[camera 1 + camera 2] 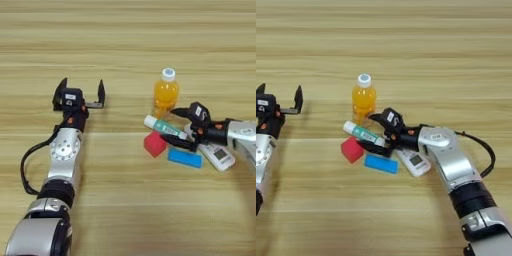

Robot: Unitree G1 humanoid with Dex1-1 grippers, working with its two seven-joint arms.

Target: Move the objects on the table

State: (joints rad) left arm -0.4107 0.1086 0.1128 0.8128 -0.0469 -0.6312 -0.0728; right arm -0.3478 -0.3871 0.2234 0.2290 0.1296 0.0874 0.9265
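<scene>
An orange-drink bottle [165, 95] with a white cap stands upright right of the table's [125, 40] centre. Just in front of it lies a white-and-green tube [161, 125], slanting down to the right. A red cube [155, 144] sits below the tube, a flat blue block [185, 158] to the cube's right, and a white remote control [218, 155] further right, partly under my right arm. My right gripper [172, 126] is open, with one finger on each side of the tube's right end. My left gripper [81, 85] stands open and empty at the left, far from the items.
My left arm [62, 165] stretches from the bottom left corner up the table, with a black cable looping beside it. My right arm [456, 170] comes in from the bottom right. Bare wood lies beyond the bottle and between the two arms.
</scene>
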